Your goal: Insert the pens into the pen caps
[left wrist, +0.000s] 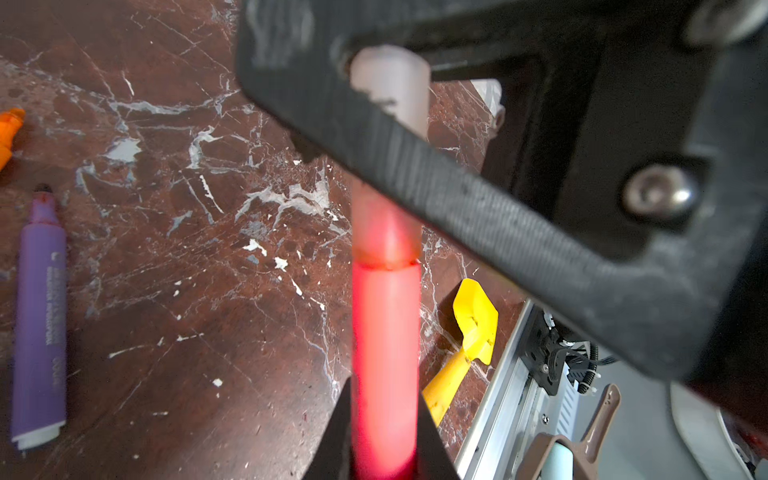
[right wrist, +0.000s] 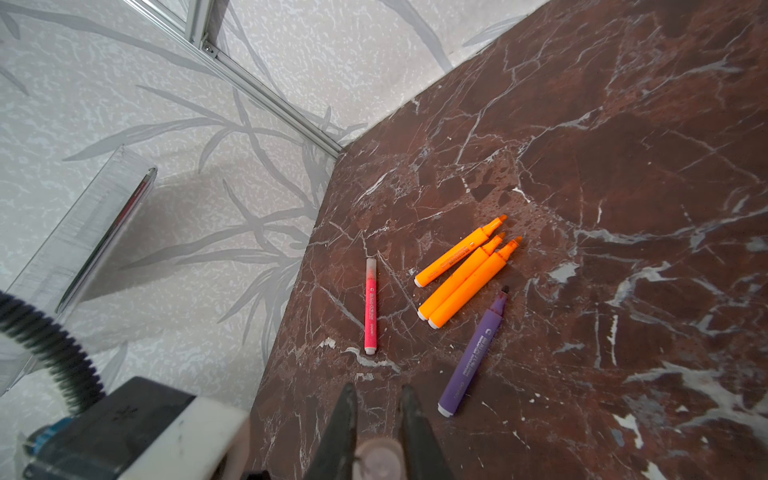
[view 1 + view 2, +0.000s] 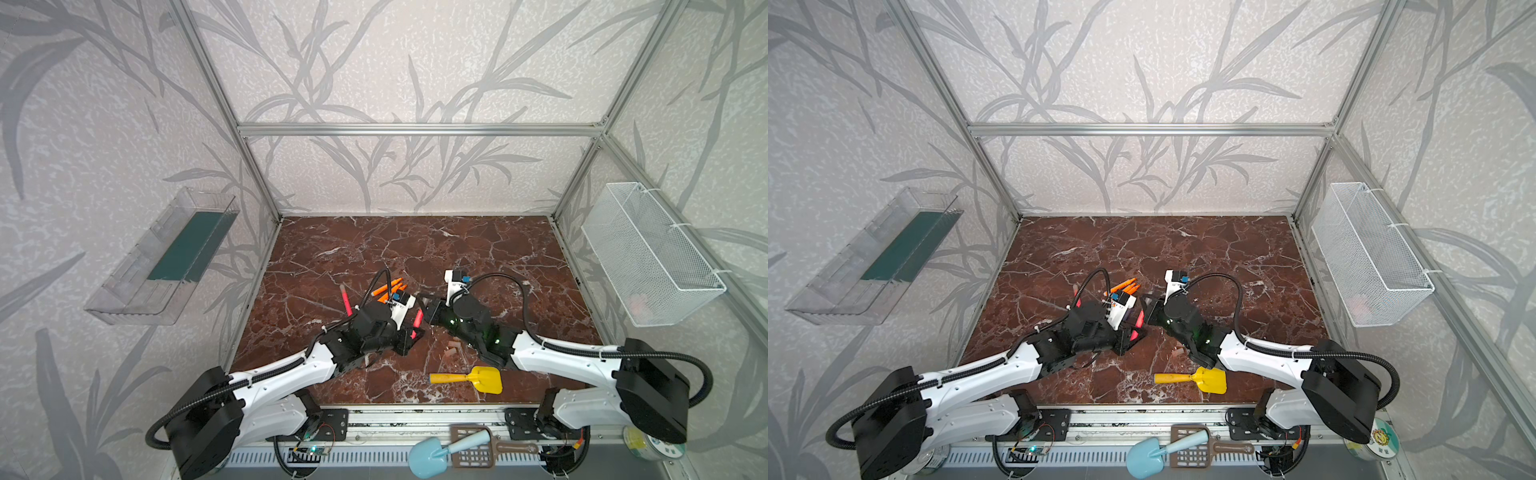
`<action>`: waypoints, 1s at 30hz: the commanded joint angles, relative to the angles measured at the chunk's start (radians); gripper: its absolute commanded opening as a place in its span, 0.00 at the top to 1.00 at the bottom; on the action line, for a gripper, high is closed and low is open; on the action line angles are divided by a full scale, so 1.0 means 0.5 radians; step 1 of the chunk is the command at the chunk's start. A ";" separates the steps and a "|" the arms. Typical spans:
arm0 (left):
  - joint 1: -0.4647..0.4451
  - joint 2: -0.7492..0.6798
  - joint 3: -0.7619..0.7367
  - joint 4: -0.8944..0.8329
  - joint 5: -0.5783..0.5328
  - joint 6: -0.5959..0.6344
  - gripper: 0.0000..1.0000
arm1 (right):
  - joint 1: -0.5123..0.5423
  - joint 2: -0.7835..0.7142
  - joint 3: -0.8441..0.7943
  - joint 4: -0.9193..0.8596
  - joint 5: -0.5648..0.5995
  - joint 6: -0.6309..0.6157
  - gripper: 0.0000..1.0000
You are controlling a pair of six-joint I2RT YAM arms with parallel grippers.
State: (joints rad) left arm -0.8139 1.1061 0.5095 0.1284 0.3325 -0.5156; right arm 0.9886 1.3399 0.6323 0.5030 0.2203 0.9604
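Observation:
My left gripper (image 1: 384, 386) is shut on a pink-red pen (image 1: 384, 353), whose tip sits inside a translucent pen cap (image 1: 390, 95). My right gripper (image 2: 378, 392) is shut on that cap (image 2: 380, 459), its black finger (image 1: 457, 183) crossing it. In both top views the two grippers (image 3: 409, 334) (image 3: 428, 307) meet mid-table around this pen (image 3: 417, 318) (image 3: 1139, 319). A second pink-red pen (image 2: 370, 307) wearing a cap, three orange pens (image 2: 465, 270) (image 3: 390, 286) and a purple pen (image 2: 473, 357) (image 1: 39, 324) lie uncapped beyond. Loose caps (image 3: 455, 345) lie under the right arm.
A yellow toy shovel (image 3: 467, 379) (image 1: 469, 332) lies near the table's front edge. A clear tray (image 3: 166, 257) hangs on the left wall and a white wire basket (image 3: 652, 253) on the right wall. A blue shovel (image 3: 432, 455) and a brown scoop (image 3: 478, 451) rest off the front rail.

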 commanded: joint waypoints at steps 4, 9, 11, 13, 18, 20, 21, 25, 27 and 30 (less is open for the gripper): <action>0.202 -0.162 -0.013 0.112 -0.314 -0.111 1.00 | 0.299 0.080 -0.089 0.079 -0.177 0.036 1.00; 0.344 -0.182 -0.070 0.174 -0.202 -0.197 1.00 | 0.350 0.122 -0.123 0.221 -0.199 0.026 1.00; 0.390 -0.163 -0.095 0.240 -0.139 -0.234 1.00 | 0.352 0.145 -0.126 0.263 -0.228 0.021 1.00; 0.414 -0.131 -0.102 0.286 -0.085 -0.256 1.00 | 0.351 0.158 -0.140 0.309 -0.241 0.021 1.00; 0.456 -0.138 -0.146 0.374 -0.043 -0.297 1.00 | 0.356 0.137 -0.157 0.322 -0.253 -0.015 1.00; 0.460 -0.159 -0.142 0.352 -0.051 -0.288 1.00 | 0.355 0.124 -0.169 0.307 -0.240 -0.010 1.00; 0.459 -0.178 -0.134 0.309 -0.076 -0.264 1.00 | 0.358 0.115 -0.164 0.258 -0.223 0.009 1.00; 0.454 -0.263 -0.123 0.132 -0.309 -0.206 1.00 | 0.408 0.122 -0.030 -0.139 -0.179 0.169 1.00; 0.442 -0.279 -0.098 0.018 -0.437 -0.177 1.00 | 0.471 0.154 0.022 -0.241 -0.141 0.261 1.00; 0.434 -0.285 -0.078 -0.051 -0.539 -0.168 1.00 | 0.520 0.197 0.094 -0.312 -0.134 0.307 1.00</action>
State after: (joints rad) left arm -0.6788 0.9588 0.4225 0.0509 0.5186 -0.5102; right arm 1.1168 1.4277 0.6765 0.5415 0.3542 1.0676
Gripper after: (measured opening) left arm 0.168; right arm 0.172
